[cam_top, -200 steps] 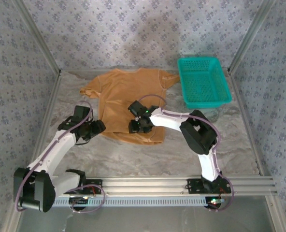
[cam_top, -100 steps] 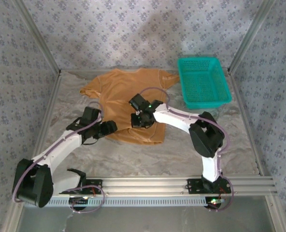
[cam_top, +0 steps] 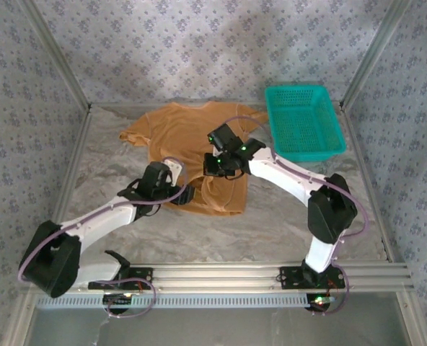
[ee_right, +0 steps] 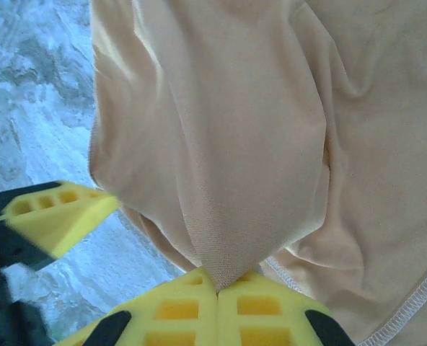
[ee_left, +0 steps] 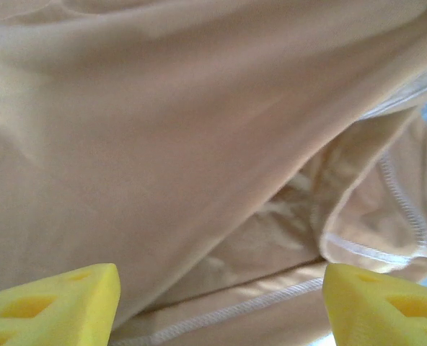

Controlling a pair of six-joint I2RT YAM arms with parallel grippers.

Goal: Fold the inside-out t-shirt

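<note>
The left gripper (cam_top: 187, 194) sits low at the near-left edge of the t-shirt (cam_top: 188, 133), just off its hem. In the left wrist view, this gripper (ee_left: 217, 317) is open, its yellow fingertips (ee_left: 51, 303) spread wide. The tan-orange t-shirt (ee_left: 199, 144) lies right in front of them, and a stitched hem runs across between the tips. No cloth is pinched there.

The t-shirt lies on the marbled grey desk (cam_top: 285, 216), in the far middle. Its sleeves are spread toward the back wall, and its near part is bunched and partly lifted.

The right gripper (cam_top: 217, 164) is over the t-shirt's right-hand middle, with its arm reaching in from the right. In the right wrist view, this gripper (ee_right: 217, 288) is closed on a fold of the t-shirt (ee_right: 228, 144). The cloth is drawn up into a peak that narrows to a point between the pressed-together pads, and the desk (ee_right: 33, 86) shows beside it.

A teal basket (cam_top: 304, 122) stands at the far right of the desk, just beside the t-shirt's right sleeve.
</note>
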